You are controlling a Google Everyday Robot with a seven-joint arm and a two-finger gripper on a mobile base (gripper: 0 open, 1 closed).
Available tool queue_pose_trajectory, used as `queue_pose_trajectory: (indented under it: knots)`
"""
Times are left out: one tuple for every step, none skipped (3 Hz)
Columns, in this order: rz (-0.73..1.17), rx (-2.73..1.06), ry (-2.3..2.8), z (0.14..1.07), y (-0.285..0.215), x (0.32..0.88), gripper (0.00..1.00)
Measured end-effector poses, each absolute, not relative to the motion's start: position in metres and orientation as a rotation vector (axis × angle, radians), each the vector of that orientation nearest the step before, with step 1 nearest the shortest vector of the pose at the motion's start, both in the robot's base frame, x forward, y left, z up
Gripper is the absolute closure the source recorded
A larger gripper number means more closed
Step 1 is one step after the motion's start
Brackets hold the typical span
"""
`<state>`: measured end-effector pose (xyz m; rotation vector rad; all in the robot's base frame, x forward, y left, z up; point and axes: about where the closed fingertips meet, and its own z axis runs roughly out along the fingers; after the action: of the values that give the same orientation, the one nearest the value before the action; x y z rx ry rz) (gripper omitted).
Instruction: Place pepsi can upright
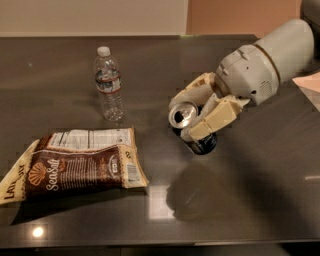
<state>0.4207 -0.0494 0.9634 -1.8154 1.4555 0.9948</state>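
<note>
The pepsi can (191,129) is a small dark can with a silver top. It leans to the left, its top end facing the camera and its lower end held above the dark table (240,200) right of centre. My gripper (186,119) comes in from the upper right on a white arm. Its two cream fingers (212,119) are shut on the pepsi can, one on each side of it. The can's logo and most of its side are hidden by the fingers.
A clear plastic water bottle (108,84) stands upright at the left of the gripper. A brown and cream chip bag (75,164) lies flat at the front left. The table's far edge meets a pale wall (90,15).
</note>
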Motion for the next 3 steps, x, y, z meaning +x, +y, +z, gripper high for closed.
queue_pose_trajectory:
  knots:
    - [1.1, -1.659, 1.467, 0.96, -0.051, 0.424, 1.0]
    - [1.185, -1.537, 1.439, 0.952, -0.052, 0.426, 1.0]
    - [1.243, -1.454, 1.399, 0.944, -0.054, 0.428, 1.0]
